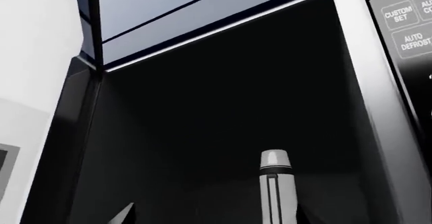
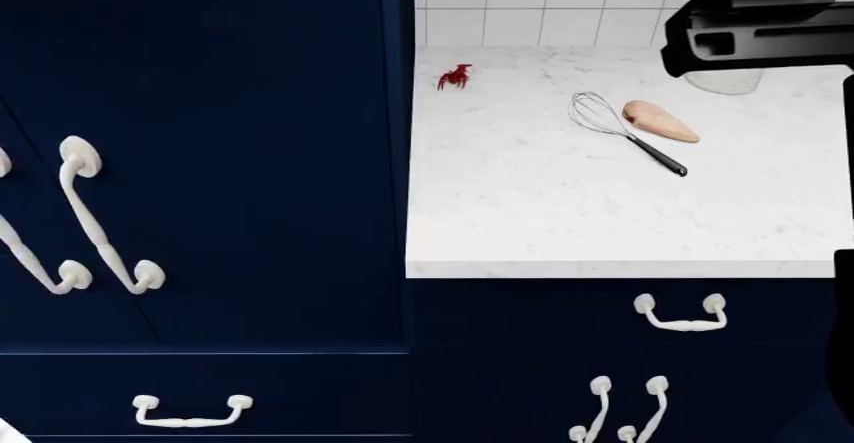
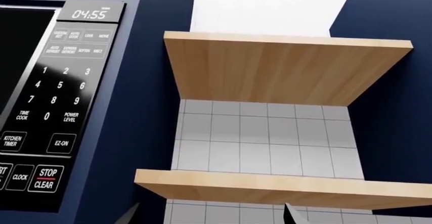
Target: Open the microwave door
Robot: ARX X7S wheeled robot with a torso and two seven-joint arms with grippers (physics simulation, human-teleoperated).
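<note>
In the left wrist view we look straight into the dark microwave cavity point(image 1: 223, 113), its mouth unobstructed, with the microwave door point(image 1: 57, 148) swung aside along one edge of it and seen nearly edge-on. The control panel point(image 1: 408, 27) borders the opposite side of the opening, and there we read the buttons CUSTOM SET and AUTO DEFROST. A white cylindrical bottle point(image 1: 276, 183) with a dark stripe down its side stands upright inside the cavity. Of our left gripper point(image 1: 216, 216) only two dark finger tips show at the frame edge, set well apart, so its jaws stand spread with nothing between them. In the right wrist view we face the microwave keypad point(image 3: 57, 97), its clock reading 04:55, with the STOP CLEAR key point(image 3: 44, 178) low on the panel. Beside the microwave, two wooden shelves point(image 3: 284, 67) hang against a white tiled wall point(image 3: 263, 148). Our right gripper point(image 3: 209, 214) likewise shows only two tips at the frame edge, parted and holding nothing. From the head view we see a white marble counter point(image 2: 534, 213) flanked by navy cabinets point(image 2: 200, 163) with white handles. On the counter lie a small red lobster point(image 2: 455, 76), a wire whisk point(image 2: 621, 128) and, just beside the whisk, a pale raw chicken breast point(image 2: 659, 120).
</note>
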